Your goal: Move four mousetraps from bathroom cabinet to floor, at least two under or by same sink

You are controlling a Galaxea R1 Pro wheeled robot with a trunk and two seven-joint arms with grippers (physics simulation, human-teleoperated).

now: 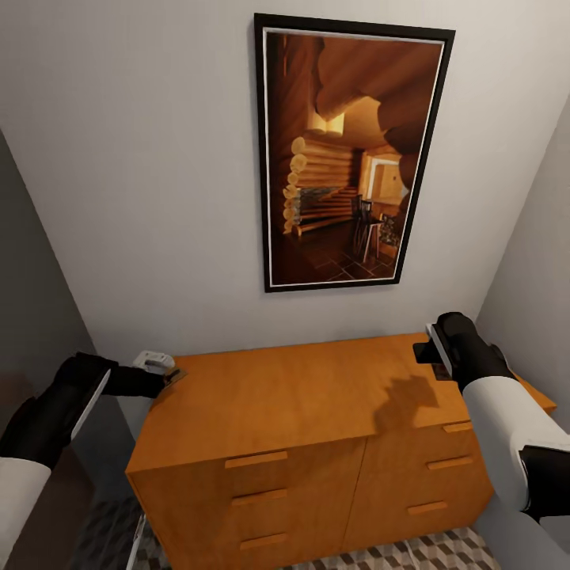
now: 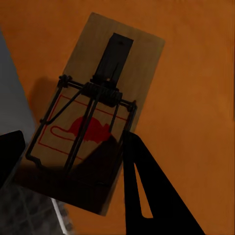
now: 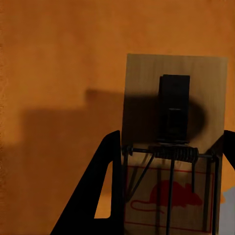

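Observation:
The orange-brown cabinet [image 1: 301, 396] stands against the wall below me. At its left edge, my left gripper [image 1: 170, 375] is shut on a mousetrap [image 2: 112, 73], a small wooden slab with a wire spring and a red mouse print. The black fingers [image 2: 147, 196] press its two sides. Over the cabinet's back right corner, my right gripper [image 1: 431, 350] is shut on a second mousetrap [image 3: 147, 83], held a little above the top [image 3: 58, 58]. The cube-pattern bathroom floor [image 1: 427, 554] shows in front of the cabinet. The sink is out of view.
A framed picture [image 1: 352, 150] of a log interior hangs on the wall above the cabinet. Grey walls close in on both sides, leaving a narrow gap to the left of the cabinet. Drawer fronts with bar handles [image 1: 256, 459] face me.

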